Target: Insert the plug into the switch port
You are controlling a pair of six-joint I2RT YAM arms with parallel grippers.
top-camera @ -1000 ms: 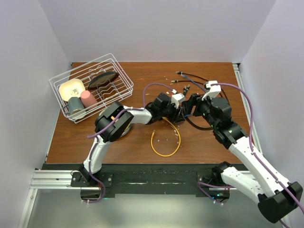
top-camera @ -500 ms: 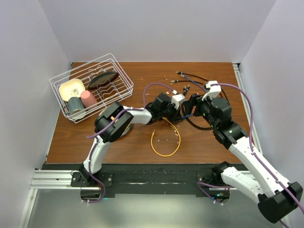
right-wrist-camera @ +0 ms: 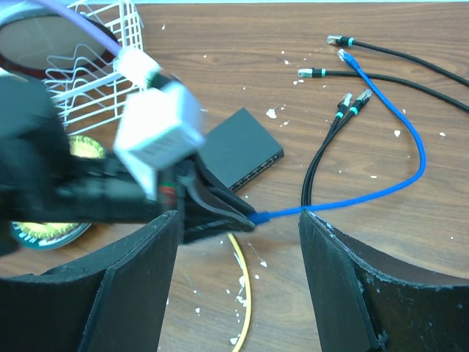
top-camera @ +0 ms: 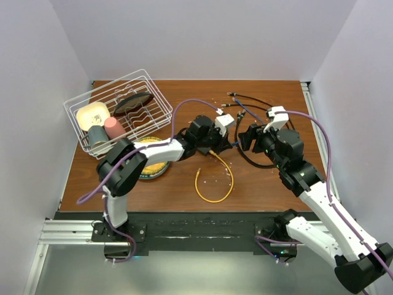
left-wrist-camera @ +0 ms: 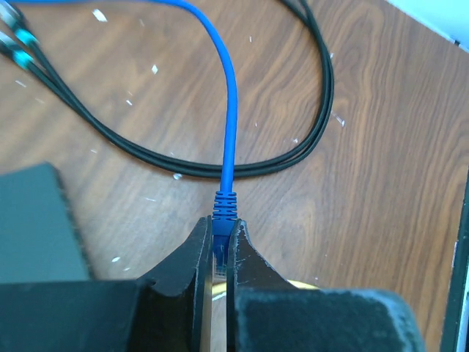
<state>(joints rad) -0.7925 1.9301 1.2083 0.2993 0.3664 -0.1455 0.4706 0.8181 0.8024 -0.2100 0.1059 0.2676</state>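
Observation:
My left gripper (left-wrist-camera: 220,224) is shut on the blue plug (left-wrist-camera: 224,207) of a blue cable (left-wrist-camera: 231,110) and holds it well above the wood. The black switch (right-wrist-camera: 239,156) lies next to it, its port row facing the front right; one corner shows in the left wrist view (left-wrist-camera: 37,220). In the top view the left gripper (top-camera: 228,146) sits mid-table, and the switch is mostly hidden under it. My right gripper (right-wrist-camera: 236,224) is open and empty, with its fingers to the right of the left gripper's tip and the plug (right-wrist-camera: 261,216). In the top view the right gripper (top-camera: 245,139) is just right of the left one.
A yellow cable loop (top-camera: 215,184) lies in front of the grippers. Black cables (top-camera: 258,161) with teal-tipped plugs (right-wrist-camera: 350,103) spread to the back right. A white wire basket (top-camera: 116,110) with dishes stands at the back left, and a yellow plate (top-camera: 150,161) lies beside it.
The left arm's elbow has swung left, uncovering the yellow plate, and its gripper has shifted slightly back and left with the plug. The right gripper has barely moved.

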